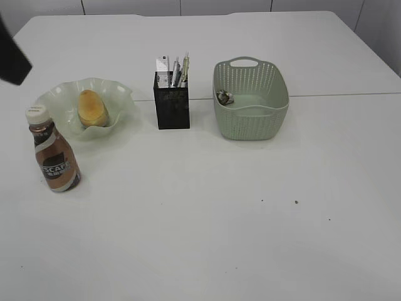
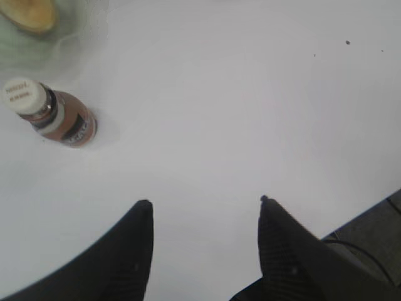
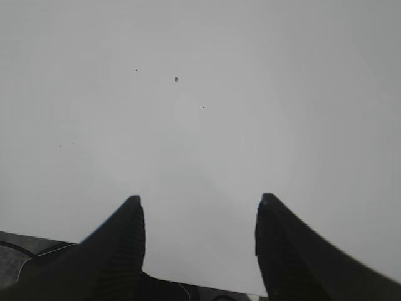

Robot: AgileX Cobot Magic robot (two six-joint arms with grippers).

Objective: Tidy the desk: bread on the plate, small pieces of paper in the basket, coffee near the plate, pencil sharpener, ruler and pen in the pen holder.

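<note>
The left gripper [image 2: 203, 207] is held spread apart above the desk [image 2: 238, 113], and nothing is seen between its two black fingers [image 2: 135, 251]. Ahead of it and off to its left, the coffee [image 2: 53, 113] is seen standing upright on the desk, with its white cap on top. Farther ahead on that same side, a part of the bread [image 2: 28, 14] is seen lying on the plate [image 2: 69, 44]. The coffee is set near the plate but apart from it.

The right gripper [image 3: 199, 207] is also held spread apart, and nothing is pinched by it. Only bare white desk with a few small dark specks [image 3: 176, 79] is seen ahead of it.

In the exterior view, the bread [image 1: 93, 108] is seen resting in the wavy green plate [image 1: 116, 94], and the coffee [image 1: 54, 153] is stood just in front of the plate. The black mesh pen holder [image 1: 172, 108] is placed in the middle, with pens [image 1: 183, 70] and other small things stuck upright in it. The basket [image 1: 250, 100] is set beside the pen holder, and a small crumpled piece of paper [image 1: 224, 97] is seen lying inside it. A dark arm part [image 1: 12, 56] is seen at the left edge.
</note>
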